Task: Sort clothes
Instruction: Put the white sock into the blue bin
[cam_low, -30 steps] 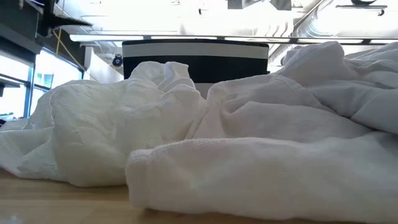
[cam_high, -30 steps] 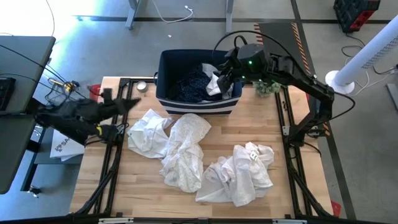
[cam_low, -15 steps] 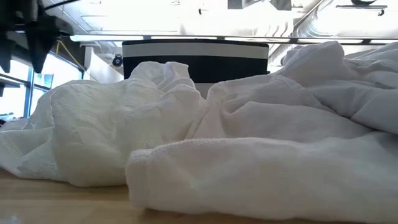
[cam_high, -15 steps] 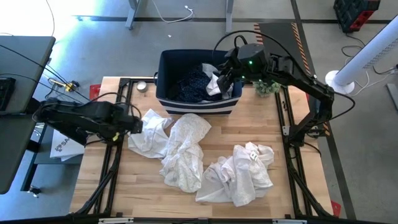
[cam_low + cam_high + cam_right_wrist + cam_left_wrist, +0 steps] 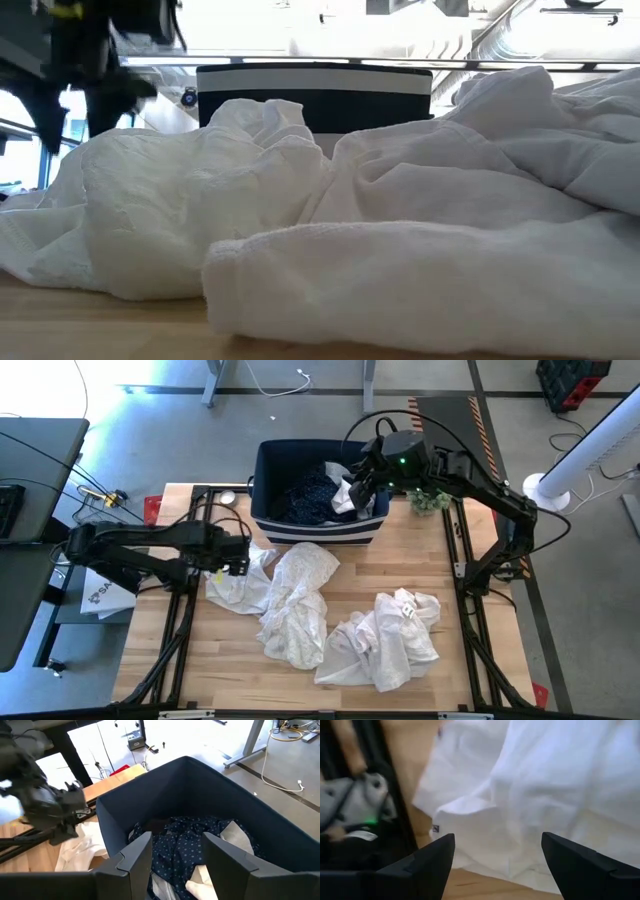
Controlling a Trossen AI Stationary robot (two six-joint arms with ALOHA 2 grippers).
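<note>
Two heaps of white clothes lie on the wooden table: one at the left and middle point(image 5: 275, 592), one at the near right point(image 5: 385, 637). They fill the low view point(image 5: 330, 220). A dark navy dotted garment point(image 5: 308, 495) and a white one point(image 5: 345, 495) lie in the navy bin point(image 5: 262, 480). My left gripper point(image 5: 238, 556) is open just above the left edge of the left heap point(image 5: 520, 795); it also shows in the low view point(image 5: 75, 90). My right gripper point(image 5: 358, 485) is open above the bin's right part, over the dotted garment point(image 5: 185, 840).
The striped bin point(image 5: 315, 95) stands at the table's far edge. Black rails point(image 5: 180, 610) run along the table's left and right sides. A small round silver thing point(image 5: 228, 499) lies at the far left, and a green thing point(image 5: 430, 502) at the far right.
My left gripper has come down and now hangs over the left edge of the left white heap. The clothes have not moved.
</note>
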